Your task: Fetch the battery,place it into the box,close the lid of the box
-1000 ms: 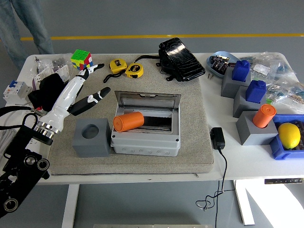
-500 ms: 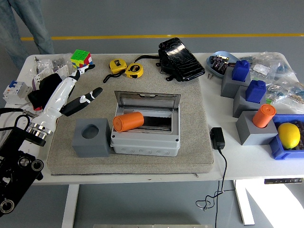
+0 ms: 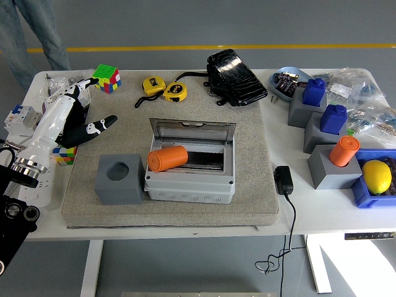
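At the far left, a person in blue jeans (image 3: 25, 31) is standing behind the white table (image 3: 204, 223). The robot's left hand (image 3: 74, 114), white-shelled with black fingertips, is hovering over the left edge of the grey felt mat (image 3: 247, 185), its fingers spread and relaxed, grasping nothing. A small multicoloured cube (image 3: 62, 154) is lying just below the wrist, and a larger multicoloured puzzle cube (image 3: 106, 77) is sitting beyond the fingertips, near the table's far edge.

On the mat, a grey block with a round socket (image 3: 119, 179) is standing touching the left wall of the grey plastic box (image 3: 189, 182). The box's clear-windowed lid (image 3: 193, 130) is standing open at the rear. The orange cylindrical battery (image 3: 167, 158) is lying on its side inside the box, at the left end.

On the rear part of the mat, two yellow tape measures (image 3: 164, 88) and a glossy black pouch (image 3: 236, 78) are resting. A black power adapter (image 3: 284, 180) is sitting just right of the mat. Further right, grey blocks are carrying two blue bottles (image 3: 325, 105) and a second orange cylinder (image 3: 344, 150). A yellow lemon (image 3: 377, 176) is lying in a blue tray (image 3: 362, 195).
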